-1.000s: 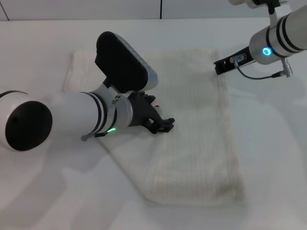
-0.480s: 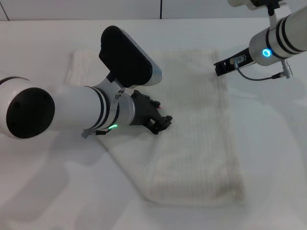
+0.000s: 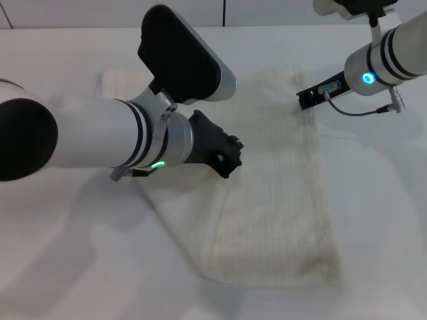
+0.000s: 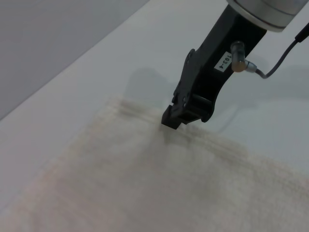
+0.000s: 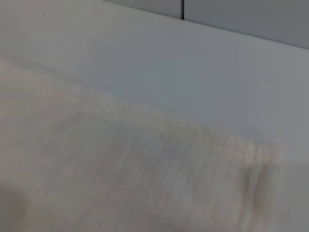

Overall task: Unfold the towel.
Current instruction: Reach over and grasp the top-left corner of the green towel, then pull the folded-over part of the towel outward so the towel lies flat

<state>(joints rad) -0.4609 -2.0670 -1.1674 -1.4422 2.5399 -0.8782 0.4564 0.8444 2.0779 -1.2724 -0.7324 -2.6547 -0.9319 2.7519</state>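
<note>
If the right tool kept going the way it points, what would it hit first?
Most likely the towel: the right tool points down at its far corner edge, tip just at the cloth, though contact is unclear.

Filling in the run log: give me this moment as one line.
task: unfold towel | towel: folded on table | left gripper: over towel middle | right gripper: at far right towel corner

A plain white table (image 3: pixel 60 267) is seen, on which a cream towel (image 3: pixel 273 220) is spread from centre toward the near right
</note>
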